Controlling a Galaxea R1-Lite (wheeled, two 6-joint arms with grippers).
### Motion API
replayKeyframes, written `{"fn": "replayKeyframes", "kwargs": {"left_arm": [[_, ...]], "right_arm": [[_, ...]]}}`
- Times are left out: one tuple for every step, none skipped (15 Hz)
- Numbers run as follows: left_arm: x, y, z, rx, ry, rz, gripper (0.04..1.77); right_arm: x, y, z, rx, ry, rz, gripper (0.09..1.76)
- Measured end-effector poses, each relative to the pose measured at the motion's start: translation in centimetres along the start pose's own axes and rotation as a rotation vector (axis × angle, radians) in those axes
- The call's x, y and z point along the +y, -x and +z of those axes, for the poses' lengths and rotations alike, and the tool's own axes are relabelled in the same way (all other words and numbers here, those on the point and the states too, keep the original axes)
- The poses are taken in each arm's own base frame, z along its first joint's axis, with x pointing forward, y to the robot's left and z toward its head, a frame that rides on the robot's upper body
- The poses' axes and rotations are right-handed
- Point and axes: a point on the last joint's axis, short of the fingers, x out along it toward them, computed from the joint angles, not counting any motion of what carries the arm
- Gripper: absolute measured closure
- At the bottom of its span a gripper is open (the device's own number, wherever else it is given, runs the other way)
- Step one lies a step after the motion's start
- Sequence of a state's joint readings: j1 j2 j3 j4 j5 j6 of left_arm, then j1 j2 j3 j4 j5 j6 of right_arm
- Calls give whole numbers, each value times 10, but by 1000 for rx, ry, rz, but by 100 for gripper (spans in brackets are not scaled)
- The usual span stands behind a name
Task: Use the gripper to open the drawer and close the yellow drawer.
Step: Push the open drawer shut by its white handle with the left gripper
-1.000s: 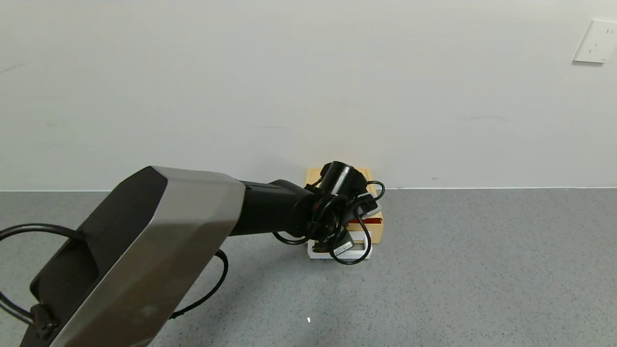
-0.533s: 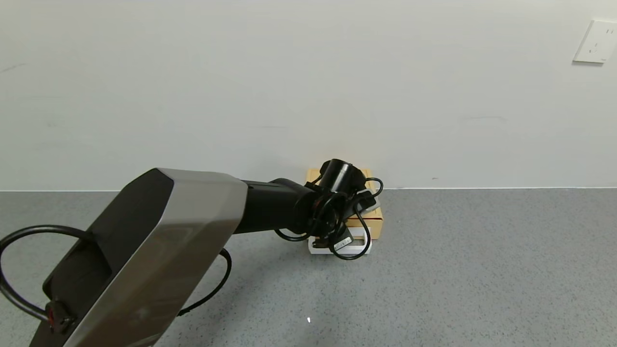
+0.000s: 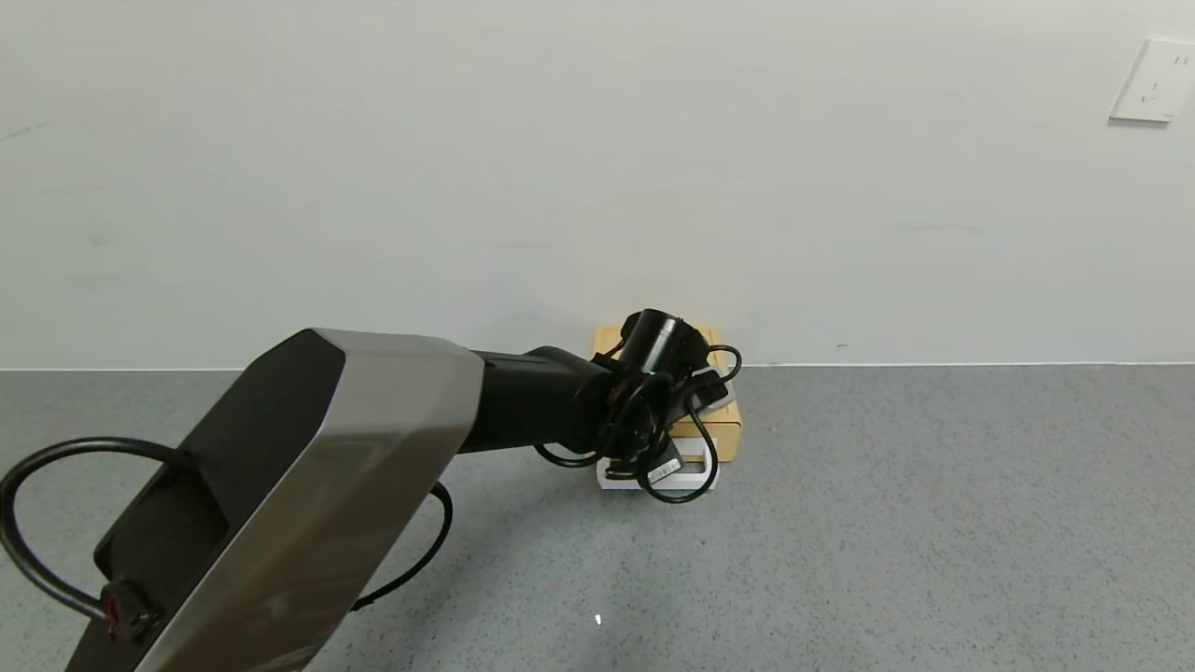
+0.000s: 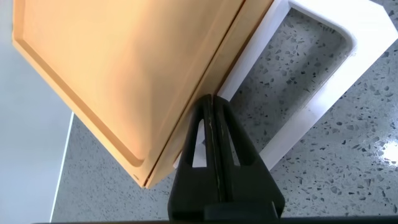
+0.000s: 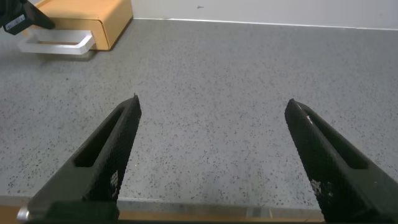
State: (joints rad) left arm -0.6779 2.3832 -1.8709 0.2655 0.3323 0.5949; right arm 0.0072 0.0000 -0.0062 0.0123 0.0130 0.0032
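The mustard-yellow drawer box (image 3: pixel 724 422) stands against the wall, with its white loop handle (image 3: pixel 698 477) facing me. The drawer front sits flush with the box. My left gripper (image 3: pixel 651 446) hangs over the front of the box and hides most of it. In the left wrist view the gripper (image 4: pixel 212 101) is shut with nothing between the fingers. Its tips rest at the drawer front (image 4: pixel 124 74), above the handle. My right gripper (image 5: pixel 214 107) is open and empty, low over the floor, far from the drawer (image 5: pixel 90 15).
The grey speckled floor (image 3: pixel 887 523) stretches all around the box. The white wall (image 3: pixel 560 187) stands right behind it, with a socket plate (image 3: pixel 1154 80) high at the right. My left arm's big silver shell (image 3: pixel 308 495) fills the lower left of the head view.
The drawer has slid into the box: the red gap seen a second ago no longer shows. My left gripper has moved toward the wall with it. The handle sits closer to the box.
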Motion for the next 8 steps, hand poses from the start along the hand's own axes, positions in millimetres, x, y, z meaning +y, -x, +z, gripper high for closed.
{"fn": "replayKeyframes", "kwargs": {"left_arm": [[1,3,1,-4,1,4,170],[3,7,2,-7,2,6,170],[4,13,4,-10,0,5,170],[6,21,6,-13,-2,7,170],[8,30,9,-22,-1,13,170],[12,41,12,-36,2,22,170],[15,51,15,-52,8,31,170],[20,61,17,-71,19,41,170]], "right_arm": [[0,0,0,0,0,0,15],[0,0,0,0,0,0,15],[0,0,0,0,0,0,15],[0,0,0,0,0,0,15],[0,0,0,0,0,0,15],[0,0,0,0,0,0,15],[0,0,0,0,0,0,15],[0,0,0,0,0,0,15]]}}
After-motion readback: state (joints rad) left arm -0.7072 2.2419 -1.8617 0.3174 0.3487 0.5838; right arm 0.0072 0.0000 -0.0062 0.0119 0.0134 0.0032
